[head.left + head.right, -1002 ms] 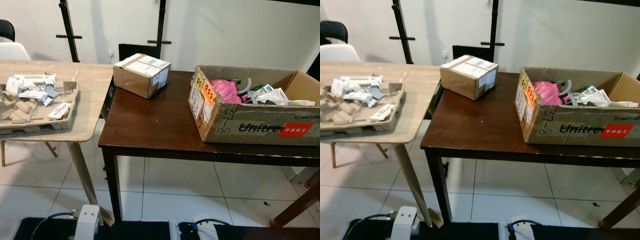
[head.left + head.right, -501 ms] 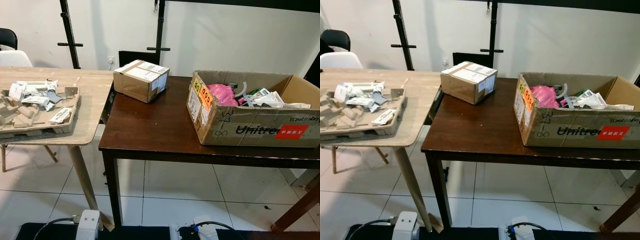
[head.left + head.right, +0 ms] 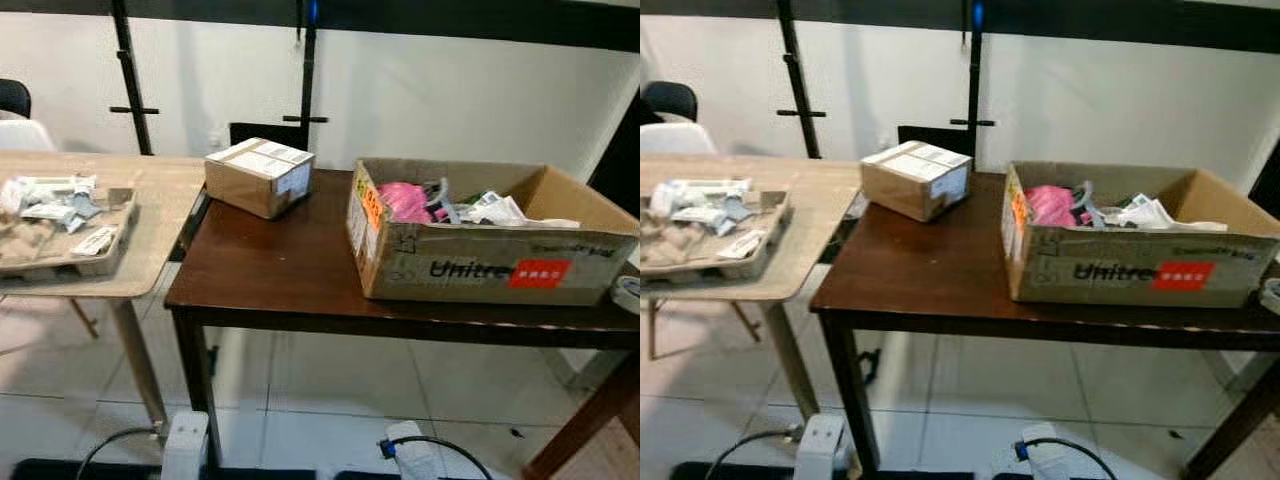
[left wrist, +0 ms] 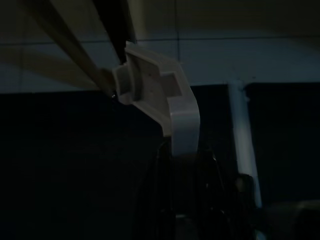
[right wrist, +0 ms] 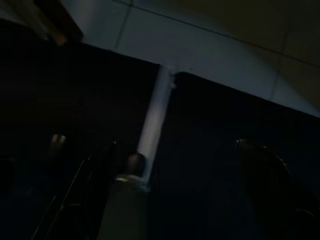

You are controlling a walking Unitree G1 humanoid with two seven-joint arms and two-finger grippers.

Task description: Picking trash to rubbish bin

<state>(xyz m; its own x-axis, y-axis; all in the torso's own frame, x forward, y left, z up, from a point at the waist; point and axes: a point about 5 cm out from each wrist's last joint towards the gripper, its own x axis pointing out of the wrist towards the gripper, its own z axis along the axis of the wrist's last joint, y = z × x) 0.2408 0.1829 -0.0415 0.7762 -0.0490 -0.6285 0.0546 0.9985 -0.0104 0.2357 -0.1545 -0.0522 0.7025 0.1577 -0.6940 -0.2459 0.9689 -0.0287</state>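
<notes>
A large open cardboard box (image 3: 480,265) printed "Unitree" stands on the right of a dark brown table (image 3: 260,270). It holds a pink bag (image 3: 400,200), white papers and other scraps. On the light wooden table (image 3: 150,220) to the left, a pulp tray (image 3: 70,250) carries several crumpled wrappers (image 3: 45,195). Both arms are moving below table height. The left gripper (image 4: 182,160) and right gripper (image 5: 175,165) appear as dim black shapes over dark floor in their wrist views.
A small sealed carton (image 3: 258,175) sits at the back of the dark table. A roll of tape (image 3: 627,293) lies at its right end. Black stand poles (image 3: 128,80) line the wall, a white chair (image 3: 670,135) is behind the wooden table, and cables cross the tiled floor.
The whole picture has slid left and the tables look a little farther off, so the camera has moved. The boxes and the tray keep their places.
</notes>
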